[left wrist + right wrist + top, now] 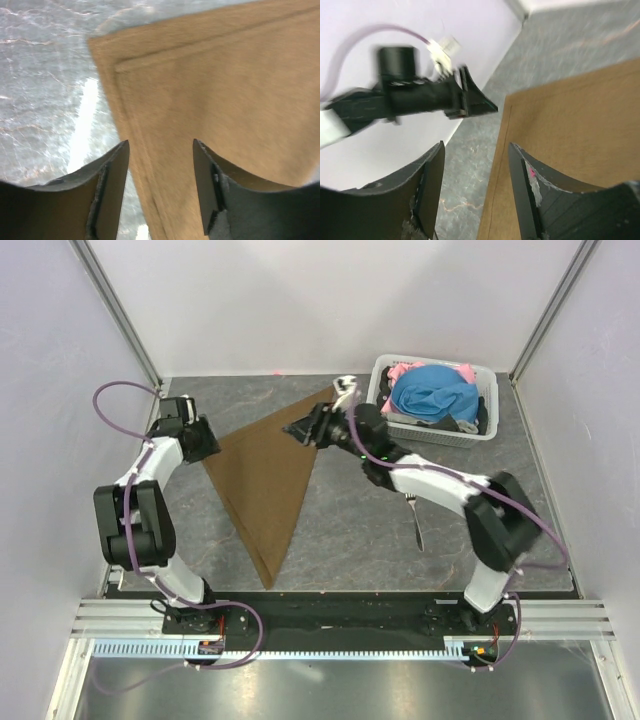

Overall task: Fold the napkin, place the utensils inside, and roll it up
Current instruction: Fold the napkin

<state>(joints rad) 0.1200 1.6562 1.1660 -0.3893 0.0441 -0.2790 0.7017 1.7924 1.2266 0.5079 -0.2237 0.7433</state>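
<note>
The napkin (262, 480) lies flat on the grey surface (360, 540), folded into a brown triangle. One tip points at the far wall, one at the left wall and one at the arm bases.

The left end effector (208, 443) sits at the napkin's left tip. In the left wrist view (160, 145) its jaws are parted and grip nothing. The napkin's outer edge runs down through the gap between them, and a stitched hem line shows just inside that edge. Bare surface lies to the left of it.

The right end effector (303, 430) hovers over the napkin's far-right edge, a little short of the far tip. In the right wrist view (476, 145) it is also released, with its fingers apart. The napkin's straight edge passes beneath the gap, cloth on the right and bare surface on the left.

The fork (416, 525) lies well to the right of the napkin. Its handle points toward the arm bases, and its tines are partly under the right arm.

A white basket (440, 436) with blue cloth (435, 395) and pink cloth (405, 370) stands beyond the fork, right of the napkin's far tip.

Between the napkin's long right edge and the fork there is a broad stretch of open surface. On the left, only a narrow strip separates the napkin's left tip from the side wall. Past the near tip, almost no grey surface remains before the arm bases.
</note>
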